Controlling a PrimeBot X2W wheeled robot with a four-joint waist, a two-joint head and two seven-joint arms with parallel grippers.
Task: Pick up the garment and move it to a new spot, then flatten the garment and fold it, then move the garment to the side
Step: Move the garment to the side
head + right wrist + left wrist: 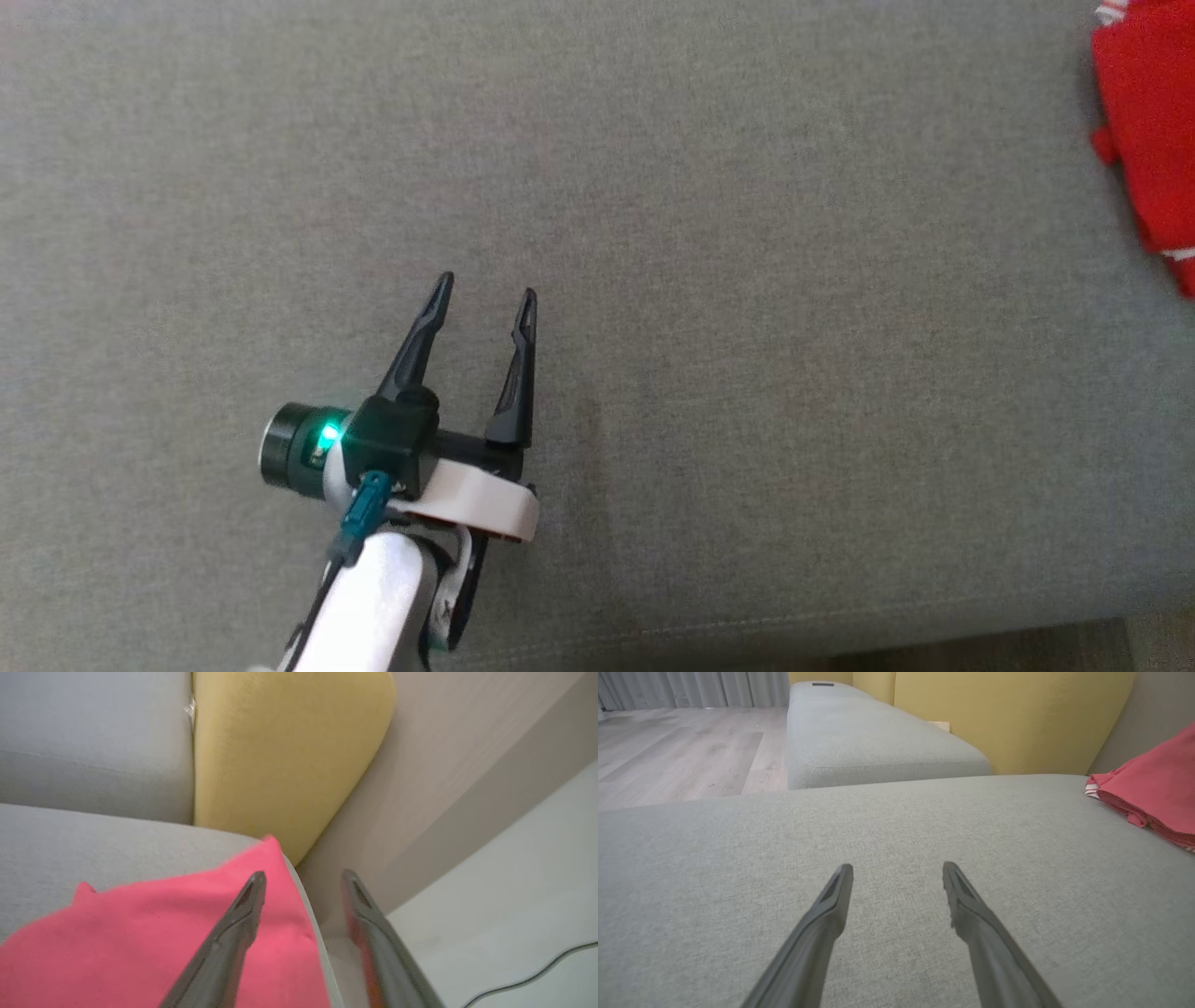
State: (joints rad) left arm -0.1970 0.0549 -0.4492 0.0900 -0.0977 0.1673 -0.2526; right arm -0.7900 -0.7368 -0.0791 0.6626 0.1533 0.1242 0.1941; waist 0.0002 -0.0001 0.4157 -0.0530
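Observation:
The garment (1153, 121) is red with thin white stripes at its hems and lies folded at the far right edge of the grey cushion (747, 280). My left gripper (487, 286) hovers open over bare cushion at lower left, well apart from the garment. In the left wrist view the left gripper (897, 865) has nothing between its fingers, and the garment (1153, 788) lies off to the right. My right gripper (303, 875) is open above the garment (140, 933) at the cushion's corner. Its left finger (233, 933) stands over the cloth, its right finger (373, 933) past the cushion's edge, and nothing is held.
A yellow back cushion (280, 756) stands behind the garment's corner, next to a beige wall (444, 765). A second grey seat (878, 737) and wooden floor (668, 756) lie beyond. The cushion's front seam (840, 630) runs along the bottom. A dark cable (537, 970) lies on the pale floor.

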